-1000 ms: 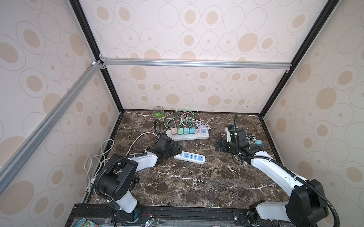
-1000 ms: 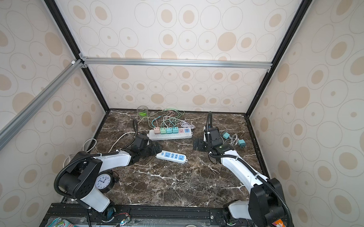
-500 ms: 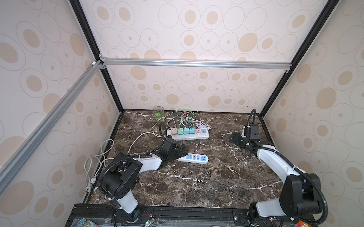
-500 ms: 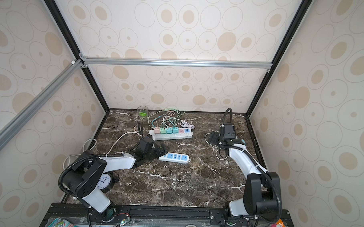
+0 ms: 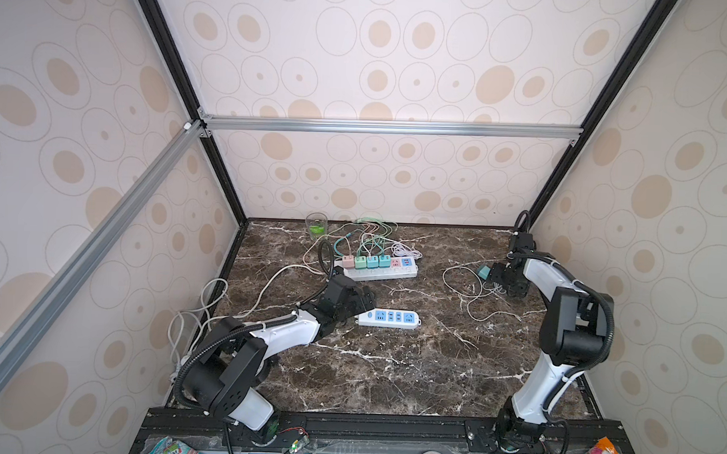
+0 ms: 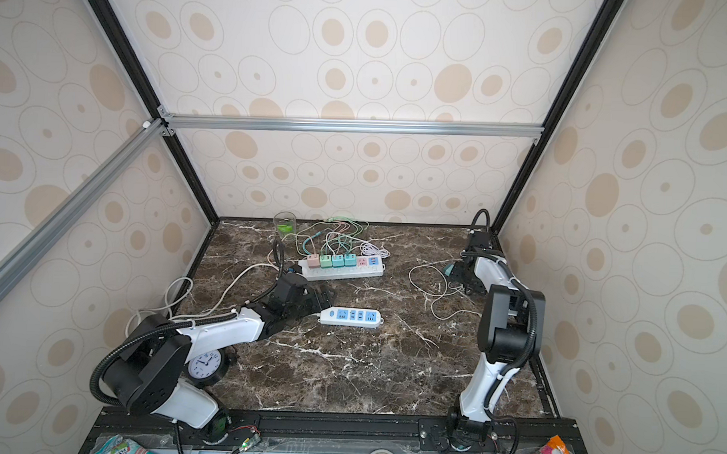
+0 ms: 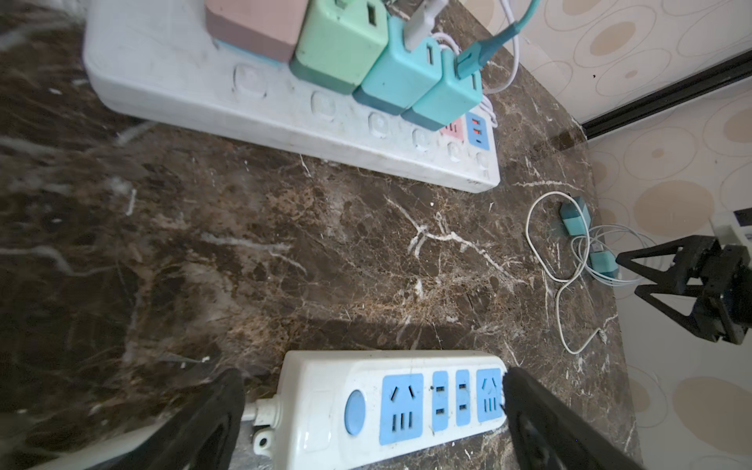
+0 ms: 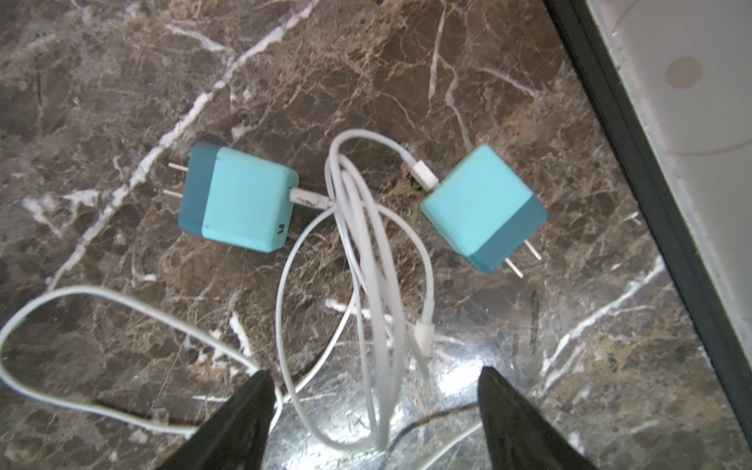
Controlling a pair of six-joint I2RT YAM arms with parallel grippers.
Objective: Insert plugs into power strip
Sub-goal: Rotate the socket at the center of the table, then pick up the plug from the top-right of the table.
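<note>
At the back of the worktop (image 5: 390, 362): a long power strip (image 5: 393, 274) is lying flat, carrying a pink plug (image 5: 347, 261), a mint plug (image 5: 360, 261) and two seated teal plugs (image 5: 372, 261) side by side in a row, their thin pastel cables (image 5: 366, 232) trailing toward the back wall.
Back corner: a glass (image 5: 316, 225) is standing upright near those cables.
Mid worktop: a short power strip (image 7: 398, 407) is lying flat, its blue sockets facing up.
Left tool (image 7: 371, 372): it is standing wide open and gripping nothing, hovering low at the cord end of the short power strip; whether its fingers are touching the strip cannot be told.
By the right wall: a loose teal plug (image 8: 240, 199) and the other loose teal plug (image 8: 484, 207) are lying on their sides on the worktop, apart, prongs pointing away from each other, each taking a white connector.
White cable (image 8: 366, 252): it is lying in loose loops between the two loose plugs.
Right tool (image 8: 374, 372): its jaws are standing apart and holding nothing, hovering over the white cable loops, short of both loose plugs.
</note>
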